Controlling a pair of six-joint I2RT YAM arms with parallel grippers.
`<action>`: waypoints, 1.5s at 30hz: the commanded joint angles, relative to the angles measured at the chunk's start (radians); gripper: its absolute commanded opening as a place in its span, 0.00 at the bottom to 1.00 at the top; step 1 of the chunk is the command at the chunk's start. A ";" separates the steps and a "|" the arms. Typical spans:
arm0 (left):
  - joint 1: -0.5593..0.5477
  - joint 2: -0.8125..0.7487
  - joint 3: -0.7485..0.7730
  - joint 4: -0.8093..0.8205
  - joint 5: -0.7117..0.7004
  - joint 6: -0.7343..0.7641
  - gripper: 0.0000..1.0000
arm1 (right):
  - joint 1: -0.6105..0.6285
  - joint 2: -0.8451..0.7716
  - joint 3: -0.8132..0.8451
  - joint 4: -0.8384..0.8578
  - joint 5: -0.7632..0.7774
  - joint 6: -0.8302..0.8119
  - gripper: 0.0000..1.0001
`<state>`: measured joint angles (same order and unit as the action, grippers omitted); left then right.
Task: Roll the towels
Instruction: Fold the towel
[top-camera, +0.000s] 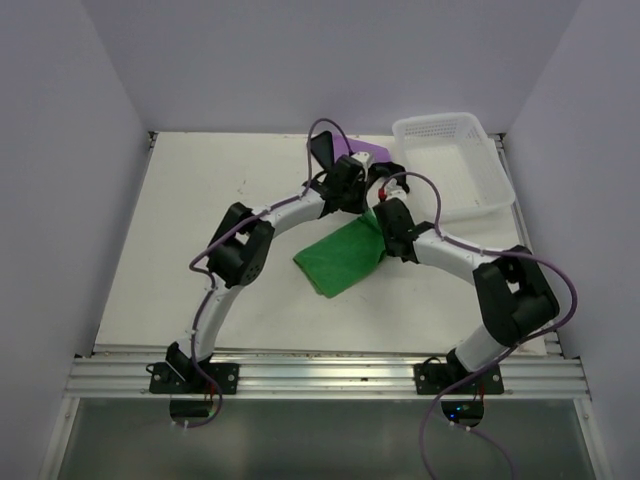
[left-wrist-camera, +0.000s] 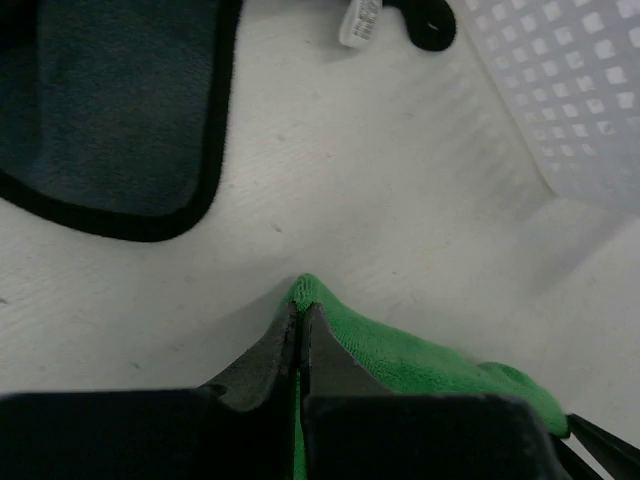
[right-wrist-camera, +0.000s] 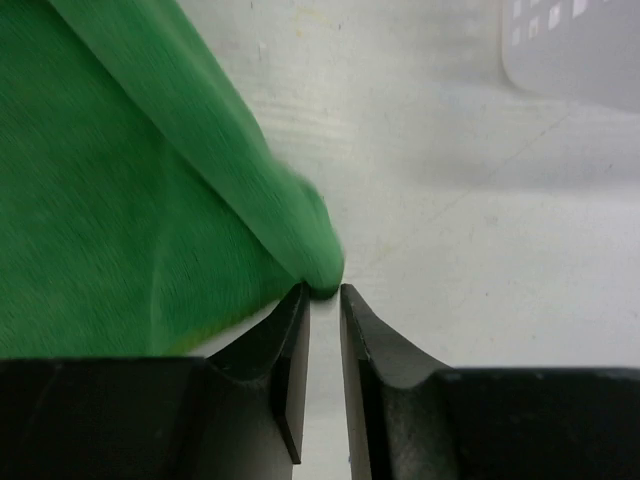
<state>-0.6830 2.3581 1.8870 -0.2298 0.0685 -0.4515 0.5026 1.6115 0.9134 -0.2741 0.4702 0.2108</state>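
Green towel (top-camera: 340, 260) lies mid-table, skewed, between the two arms. Its far right corner is raised off the surface. No roll formed yet; at most a doubled-over edge, seen in the right wrist view.

Left gripper (left-wrist-camera: 299, 315): clenched on the raised green corner, cloth pinched between the tips.

Right gripper (right-wrist-camera: 323, 290): jaws parted by a narrow slit, bare table showing through it. The folded green edge touches the tips but does not sit between them, so nothing is grasped on this side.

Purple towel (top-camera: 365, 152) lies at the far edge, black back partly turned up, untouched and apart from the green one. White lattice basket (top-camera: 435, 120) stands at far right, near both wrists. Table (top-camera: 200, 220) is white and looks smooth.

Risks, as judged:
- One-sided hold: if the left pulls alone, the towel will likely skew or drag rather than roll.
- If the right closes from here, it may nip only the outer fold or miss it.
- The two wrists are crowded together; a wide swing could clip the basket.
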 joint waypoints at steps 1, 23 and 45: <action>0.085 -0.003 -0.012 0.083 -0.101 0.045 0.00 | -0.003 -0.070 -0.044 -0.111 -0.042 -0.036 0.23; 0.094 -0.102 -0.255 0.244 -0.021 0.007 0.00 | -0.024 -0.033 0.320 -0.099 -0.326 0.160 0.21; 0.188 -0.721 -0.601 0.072 -0.223 0.036 0.91 | 0.243 0.036 0.056 0.061 -0.519 0.119 0.23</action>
<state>-0.5003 1.7428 1.3735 -0.1154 -0.1028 -0.4244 0.7261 1.6154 0.9733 -0.3157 -0.0460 0.3218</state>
